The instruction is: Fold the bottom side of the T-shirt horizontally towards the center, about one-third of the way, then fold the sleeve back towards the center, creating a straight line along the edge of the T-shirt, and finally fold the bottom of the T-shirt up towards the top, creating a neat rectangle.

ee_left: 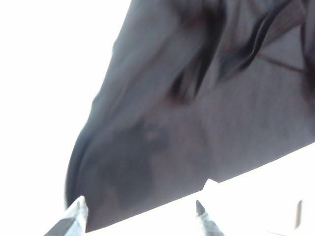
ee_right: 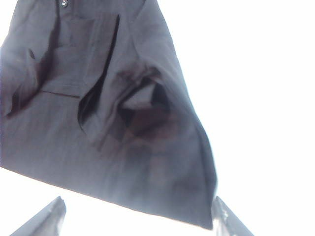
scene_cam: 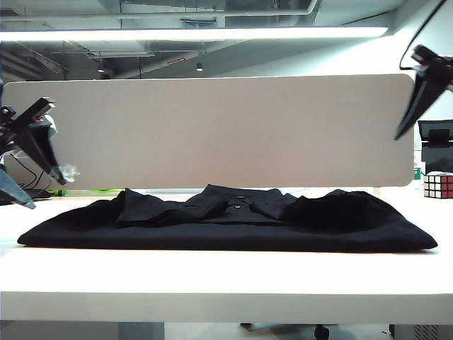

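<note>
Hovering apart, seemingly empty: left end effector point(ee_left: 138, 216), right end effector point(ee_right: 138, 216), above T-shirt point(scene_cam: 226, 223).

An office-like lab: desk divider panel point(scene_cam: 209, 131), exposed ceiling ducts point(scene_cam: 212, 8), strip lighting point(scene_cam: 191, 33).

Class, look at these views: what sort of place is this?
Probably an office-style robot lab: exposed ceiling ducts, a beige desk partition, a white table holding a black T-shirt, and a Rubik's cube.

Left claw point(ee_left: 139, 219) spread, empty, above black T-shirt point(ee_left: 206, 113), white table point(ee_left: 44, 73)
</note>
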Motion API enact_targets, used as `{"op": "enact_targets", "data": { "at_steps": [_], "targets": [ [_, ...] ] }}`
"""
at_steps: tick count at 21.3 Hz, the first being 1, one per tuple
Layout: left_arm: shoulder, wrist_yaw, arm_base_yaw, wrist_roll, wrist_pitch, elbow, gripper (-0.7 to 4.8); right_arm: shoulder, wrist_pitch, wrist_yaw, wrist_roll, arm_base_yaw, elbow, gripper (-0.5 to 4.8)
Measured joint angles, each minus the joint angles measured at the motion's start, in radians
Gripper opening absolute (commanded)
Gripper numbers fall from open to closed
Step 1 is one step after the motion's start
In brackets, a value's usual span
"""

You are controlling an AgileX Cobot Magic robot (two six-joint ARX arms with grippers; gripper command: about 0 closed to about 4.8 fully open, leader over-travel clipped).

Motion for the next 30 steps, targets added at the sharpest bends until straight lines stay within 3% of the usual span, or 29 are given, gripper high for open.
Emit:
{"op": "enact_targets", "data": {
  "at_steps": [4,5,14,23,30],
  "targets": [
    [-0.128,-0.188,0.000,-0.001,0.111,-0.189,2.73,-0.034,-0.006,-0.002,0.046,-0.009,-0.086,4.00],
    [-0.134,-0.194,0.000,-0.003,0.126,-0.213,2.73,-0.033,-0.005,-0.003,0.050,-0.009,-0.100,4.00],
    [-0.138,-0.144,-0.001,-0.070,0.306,-0.342,2.73,-0.029,0.053,0.000,0.075,-0.010,-0.225,3.99],
    [-0.130,-0.126,-0.008,-0.088,0.336,-0.346,2.73,0.092,0.209,-0.035,0.109,-0.003,-0.250,3.97],
    [-0.105,-0.111,-0.076,-0.095,0.392,-0.340,2.73,0.145,0.316,-0.051,0.151,0.055,-0.245,3.86]
  ]
}}
